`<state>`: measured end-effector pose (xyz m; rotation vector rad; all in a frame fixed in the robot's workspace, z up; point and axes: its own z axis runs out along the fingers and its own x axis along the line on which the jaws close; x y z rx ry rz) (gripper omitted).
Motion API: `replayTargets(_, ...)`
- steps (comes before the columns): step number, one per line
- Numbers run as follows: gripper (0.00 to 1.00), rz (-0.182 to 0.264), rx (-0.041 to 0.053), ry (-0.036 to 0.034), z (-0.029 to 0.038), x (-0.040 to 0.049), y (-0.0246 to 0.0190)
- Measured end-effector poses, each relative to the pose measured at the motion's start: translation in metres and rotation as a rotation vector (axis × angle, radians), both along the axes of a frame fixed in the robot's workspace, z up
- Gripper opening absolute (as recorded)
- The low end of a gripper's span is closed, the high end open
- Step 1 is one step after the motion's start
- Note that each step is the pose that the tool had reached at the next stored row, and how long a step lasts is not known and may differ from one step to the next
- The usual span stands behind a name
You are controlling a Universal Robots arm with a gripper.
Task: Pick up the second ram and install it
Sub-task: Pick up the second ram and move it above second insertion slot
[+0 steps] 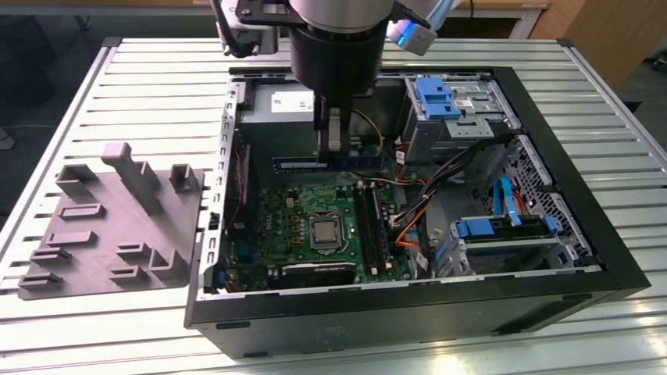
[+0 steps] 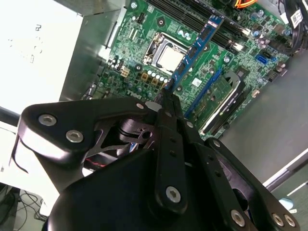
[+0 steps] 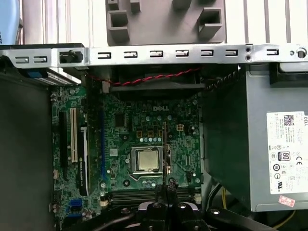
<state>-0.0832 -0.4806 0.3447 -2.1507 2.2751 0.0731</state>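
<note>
Second ram [image 1: 302,164], a thin, long, dark circuit-board stick with a bluish face, hangs level above the green motherboard [image 1: 302,207] of an open black computer case [image 1: 417,308]. The case lies on its side on a ribbed, light metal table [image 1: 156,86]. On the exterior view's left, just beside the case, rests a grey moulded plastic tray [image 1: 105,234] with upright posts. Wooden furniture [image 1: 615,31] stands behind the table.

Inside the case, a silver power supply box [image 1: 276,105] sits at the far end and blue plastic drive brackets [image 1: 436,98] sit toward the exterior view's right. The long black memory slots [image 1: 372,226] run beside the square processor socket [image 1: 325,232].

The gripper [image 1: 331,152] has its jaws clamped on the ram near the stick's middle. In the second wrist view the stick [image 2: 195,50] reaches out from the fingertips [image 2: 168,91] over the board, crosswise to the slots and clear of them.

The arm's dark, cylindrical wrist [image 1: 333,47] comes straight down from above, over the far part of the motherboard near the power supply.
</note>
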Motion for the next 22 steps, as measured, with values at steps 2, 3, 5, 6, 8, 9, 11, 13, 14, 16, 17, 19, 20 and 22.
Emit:
replayTargets(2,0.11,-0.002,-0.0030,0.0000,-0.0018,0.0009,0.0000)
replayTargets(3,0.11,-0.003,-0.0048,0.0000,-0.0028,0.0011,0.0000)
replayTargets(5,0.11,-0.007,-0.0092,0.0000,-0.0049,0.0014,0.0000)
replayTargets(6,0.11,-0.009,-0.0110,-0.0001,-0.0060,0.0015,0.0000)
replayTargets(8,0.11,-0.012,-0.0145,0.0000,-0.0082,0.0017,0.0000)
replayTargets(9,0.11,-0.013,-0.0159,0.0000,-0.0093,0.0019,0.0000)
replayTargets(11,0.11,-0.016,-0.0189,0.0000,-0.0116,0.0022,0.0000)
replayTargets(13,0.11,-0.017,-0.0214,0.0001,-0.0135,0.0025,0.0000)
replayTargets(14,0.11,-0.017,-0.0220,0.0000,-0.0144,0.0027,0.0000)
replayTargets(16,0.11,-0.017,-0.0228,0.0000,-0.0164,0.0030,0.0000)
replayTargets(17,0.11,-0.017,-0.0232,0.0000,-0.0175,0.0031,0.0000)
replayTargets(19,0.11,-0.017,-0.0240,0.0000,-0.0196,0.0033,0.0000)
replayTargets(20,0.11,-0.017,-0.0244,0.0000,-0.0197,0.0033,0.0000)
replayTargets(22,0.11,-0.017,-0.0244,0.0000,-0.0199,0.0033,0.0000)
